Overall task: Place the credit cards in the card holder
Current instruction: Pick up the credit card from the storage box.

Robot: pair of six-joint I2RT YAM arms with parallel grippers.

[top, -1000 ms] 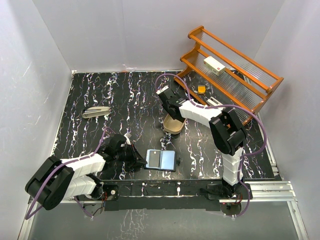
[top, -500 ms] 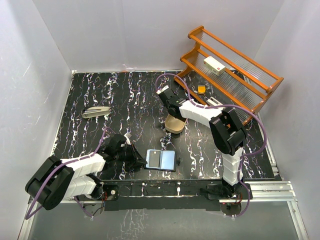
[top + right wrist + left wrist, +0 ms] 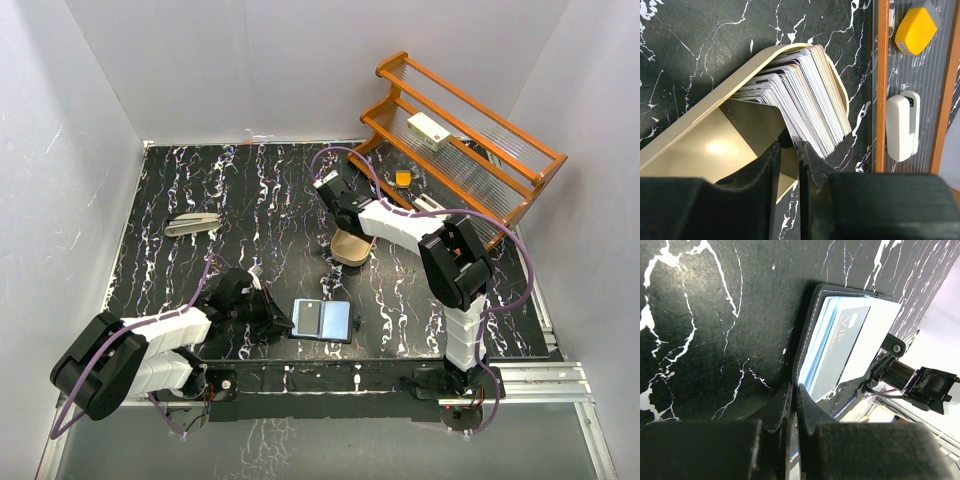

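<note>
- Now, at the right pincer [image 3: 790,144]: jaws nearly together, only a slit between; whether a card sits in that slit, impossible to tell.
- Credit cards [image 3: 805,95] fanned on edge just ahead of the tips and to their right, leaning in the cream tray [image 3: 685,132], nearest corner right at the jaws.
- Card holder [image 3: 807,325] well away from this pincer, lying open at the left pincer [image 3: 792,395], clamped by the look on its near edge.
- Right arm far nearer the stack, so probably the one to lift a card.
</note>
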